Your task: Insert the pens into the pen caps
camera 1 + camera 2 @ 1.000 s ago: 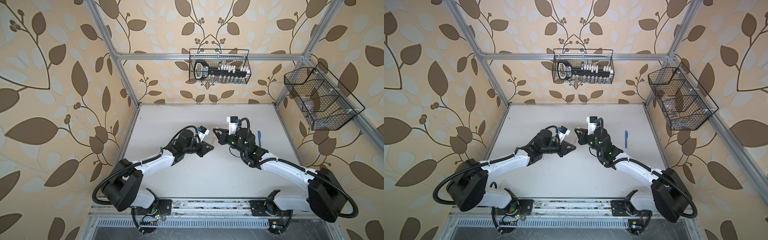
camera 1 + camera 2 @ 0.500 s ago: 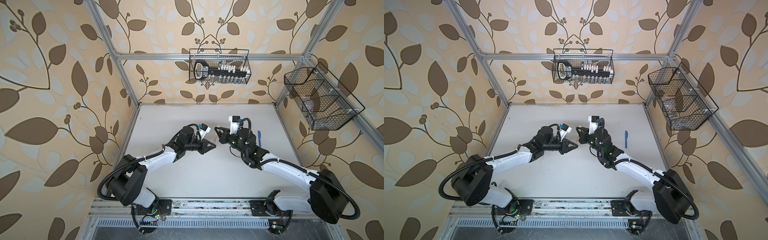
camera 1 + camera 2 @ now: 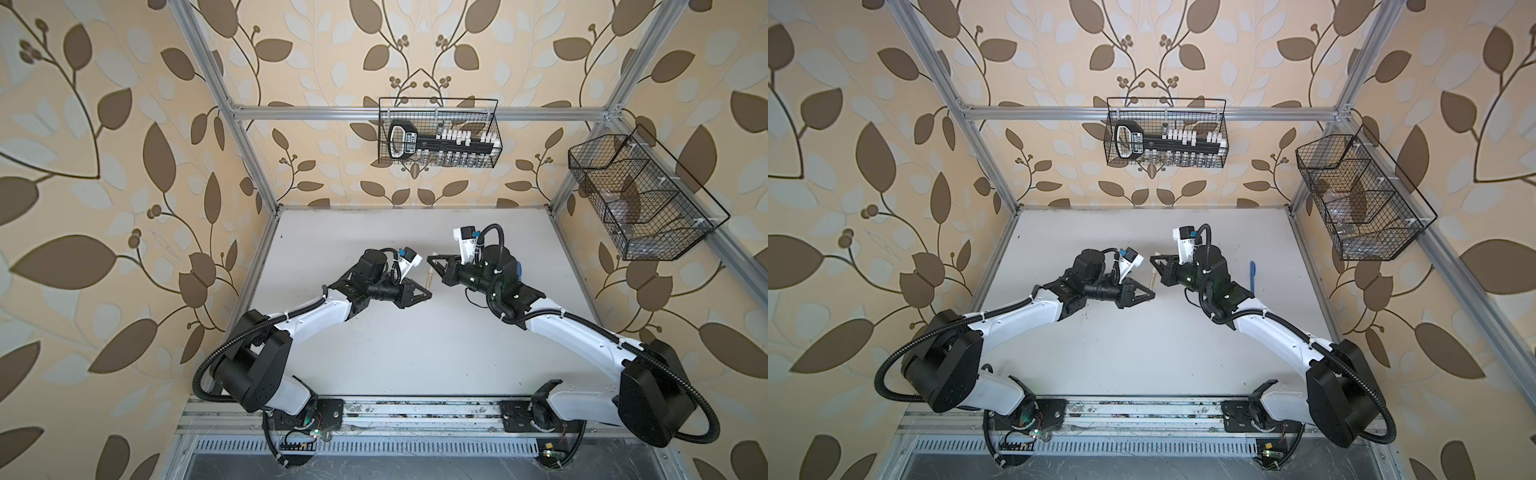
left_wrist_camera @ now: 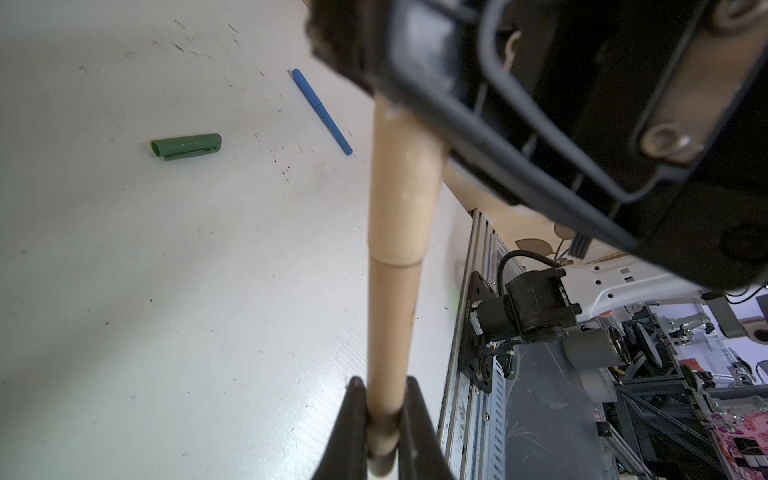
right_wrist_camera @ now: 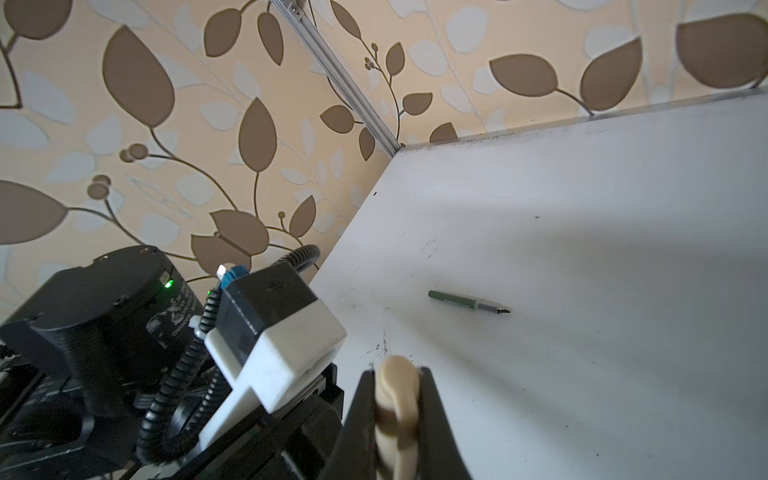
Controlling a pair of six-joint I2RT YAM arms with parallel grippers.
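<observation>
We note tan pen [image 4: 392, 316] seated in tan cap [image 4: 401, 178], held above table [image 4: 166, 291]. Right fingers [image 5: 359, 419] clench the cap; left fingers [image 4: 349, 424] flank the barrel, grip we cannot tell. Green cap [image 4: 185, 146], blue pen [image 4: 322, 111] lie on table. Wall basket [image 3: 436, 99] holds black tool [image 3: 401, 143].

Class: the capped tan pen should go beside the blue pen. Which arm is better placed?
Right, likely: the right gripper is shut on the tan cap, and the blue pen lies on the table beside the right arm, far from the left gripper.

Left gripper [image 3: 427, 294] and right gripper [image 3: 432, 262] close together, both apparently clamped.
</observation>
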